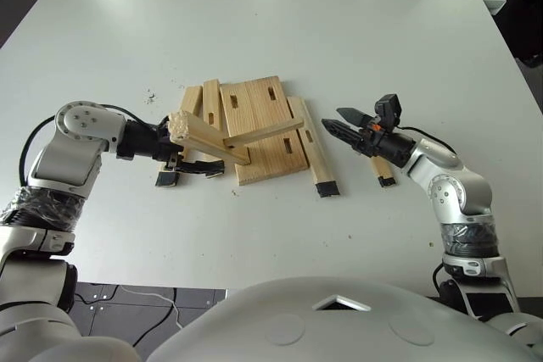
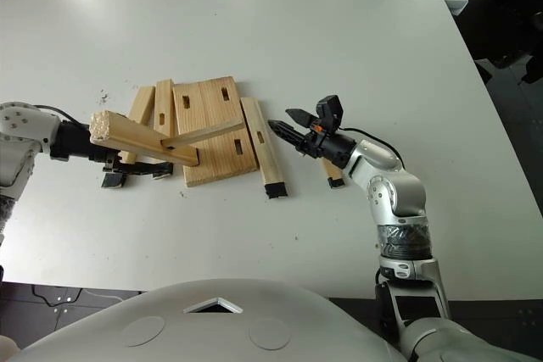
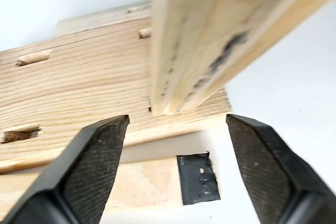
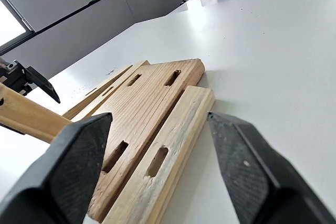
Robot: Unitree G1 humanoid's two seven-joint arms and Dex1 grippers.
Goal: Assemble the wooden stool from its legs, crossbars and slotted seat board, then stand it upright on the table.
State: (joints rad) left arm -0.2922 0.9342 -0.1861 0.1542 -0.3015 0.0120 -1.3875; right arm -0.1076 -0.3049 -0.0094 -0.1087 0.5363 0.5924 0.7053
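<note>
- The left hand (image 3: 177,121) moves low over the white desk (image 1: 339,40), at the left of the parts. Its fingers are spread wide and grip nothing.
- A leg (image 1: 208,137) stands upright on the board beside that hand. Its top end is free and its lower end is set in the board's slot. A crossbar (image 1: 267,130) juts from it across the board and appears to be joined to it.
- Two more legs lie flat just left of the board, an outer leg (image 1: 190,99) and an inner leg (image 1: 212,106).
- The slotted seat board (image 1: 254,108) lies flat in the middle of the desk, slots facing up.
- A slotted leg (image 1: 307,142) with a black foot lies flat against the board's right edge.
- The right hand (image 1: 333,118) hovers just right of that leg. Its fingers are wide open, empty and aimed at the leg.
- A short wooden piece (image 1: 383,174) with a dark end lies beneath the right forearm.
- Assembly looks to be at an early stage, at the step of joining legs to crossbars. One leg stands upright in the seat board.
- The next move likely calls for the right hand to close on the slotted leg and line up its slot with the crossbar's free end, while the left hand steadies the upright leg.
</note>
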